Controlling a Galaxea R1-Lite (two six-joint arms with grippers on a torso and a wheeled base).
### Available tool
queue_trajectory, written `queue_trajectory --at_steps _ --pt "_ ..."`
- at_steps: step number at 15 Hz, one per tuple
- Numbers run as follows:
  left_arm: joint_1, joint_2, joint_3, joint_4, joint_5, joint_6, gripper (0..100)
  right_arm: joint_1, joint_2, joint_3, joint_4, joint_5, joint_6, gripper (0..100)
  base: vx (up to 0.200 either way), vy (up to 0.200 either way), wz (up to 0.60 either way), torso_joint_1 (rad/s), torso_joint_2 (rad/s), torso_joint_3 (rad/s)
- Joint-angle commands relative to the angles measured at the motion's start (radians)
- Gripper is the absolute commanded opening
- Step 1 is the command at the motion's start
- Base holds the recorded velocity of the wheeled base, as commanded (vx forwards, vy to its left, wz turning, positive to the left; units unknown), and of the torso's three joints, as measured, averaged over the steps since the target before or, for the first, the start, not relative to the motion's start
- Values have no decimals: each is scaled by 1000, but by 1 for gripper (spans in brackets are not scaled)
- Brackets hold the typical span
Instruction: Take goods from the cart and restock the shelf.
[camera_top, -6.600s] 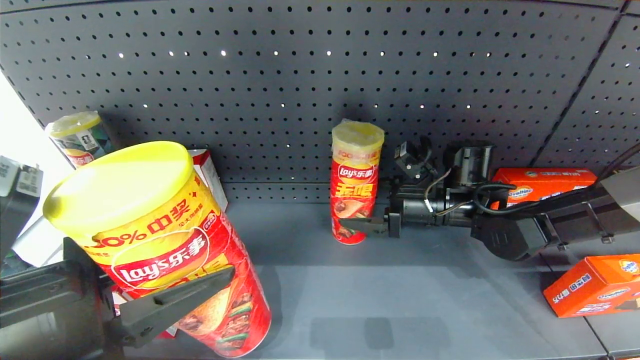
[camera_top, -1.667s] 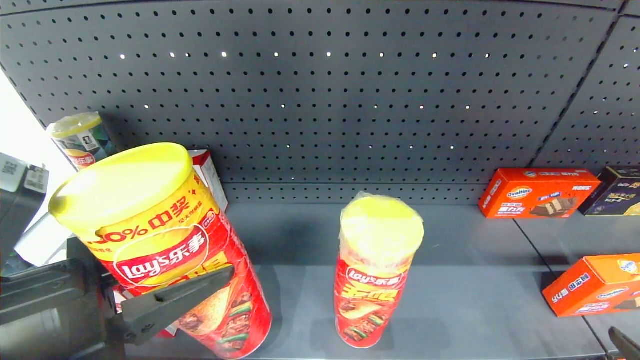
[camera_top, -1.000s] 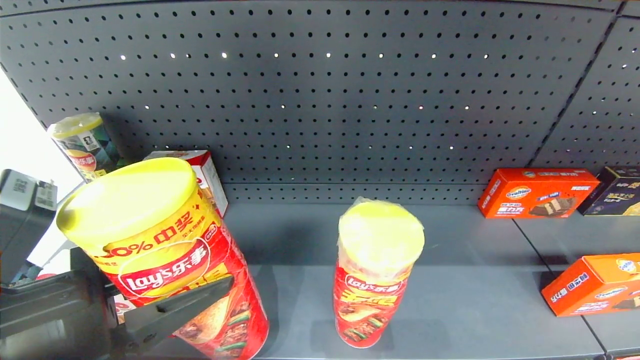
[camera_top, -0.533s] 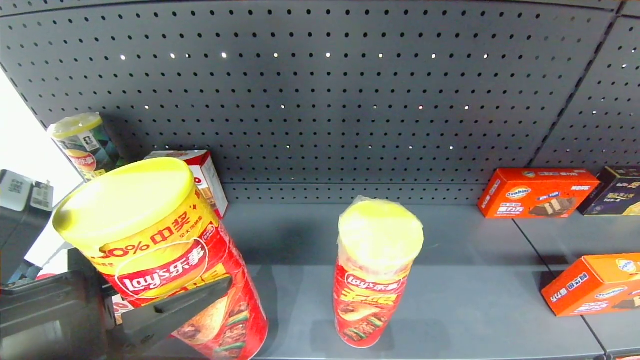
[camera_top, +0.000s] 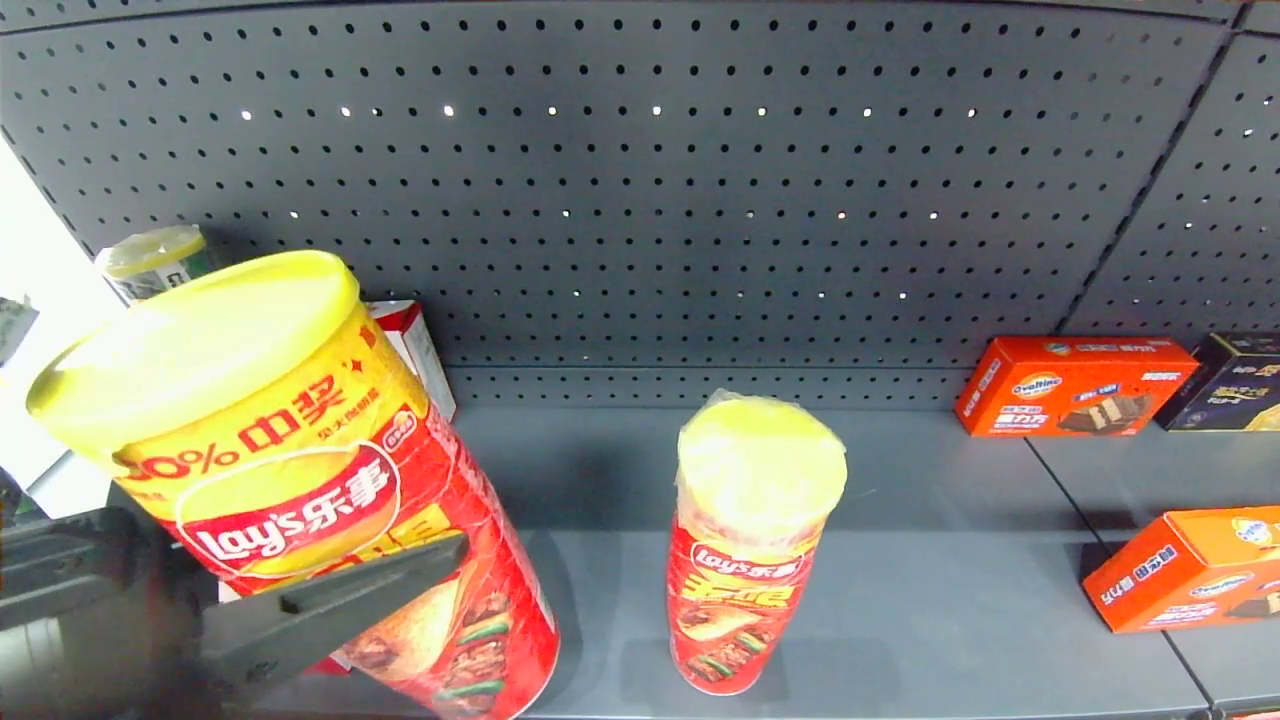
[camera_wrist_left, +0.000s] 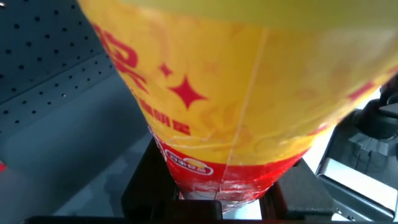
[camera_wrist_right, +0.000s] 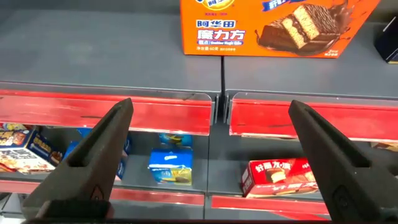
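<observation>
Closest, the left gripper's (camera_wrist_left: 217, 202) fingers are clamped on one big red chip can (camera_top: 300, 480) with a yellow lid. It tilts at the left front edge of the shelf (camera_top: 950, 600). The right gripper's (camera_wrist_right: 211, 109) fingers are wide apart and hold nothing, out by the red front strips (camera_wrist_right: 155, 112). A second can (camera_top: 755, 540) stands in the front middle, with bare shelf on both sides. To the right lie two orange boxes, the front box (camera_top: 1185, 570) and the back box (camera_top: 1075, 385). A third can (camera_top: 155, 255) stands far back left by the holey wall (camera_top: 640, 200).
</observation>
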Motion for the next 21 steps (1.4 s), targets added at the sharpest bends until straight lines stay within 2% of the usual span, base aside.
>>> queue_trajectory --at_steps 1,3,4,6,7,10,12,14,15,16,19,21 --pt "29 11 -23 1 -3 1 0 1 7 0 0 0 0 100 0 0 0 0 0 0" --pt "75 54 -48 9 -4 6 0 1 7 0 0 0 0 100 0 0 0 0 0 0" --pt "78 69 -51 26 -4 13 0 1 7 0 0 0 0 100 0 0 0 0 0 0" --pt "76 112 -93 87 -4 90 0 1 7 0 0 0 0 100 0 0 0 0 0 0" --pt "72 141 -126 115 -9 101 0 1 7 0 0 0 1 100 0 0 0 0 0 0" --pt "75 278 -290 161 -112 99 0 1 7 0 0 0 0 100 0 0 0 0 0 0" --pt "84 370 -359 152 -115 107 0 1 7 0 0 0 1 100 0 0 0 0 0 0" --pt "113 462 -404 146 -141 170 0 1 5 0 -1 0 0 100 0 0 0 0 0 0" --pt "124 522 -435 118 -161 220 0 1 7 0 0 0 0 100 0 0 0 0 0 0" --pt "127 557 -459 104 -164 234 0 1 5 0 0 0 0 100 0 0 0 0 0 0" --pt "135 644 -550 98 -168 236 0 1 7 0 0 0 0 100 0 0 0 0 0 0" --pt "155 706 -636 98 -202 237 0 1 7 0 0 0 0 100 0 0 0 0 0 0"
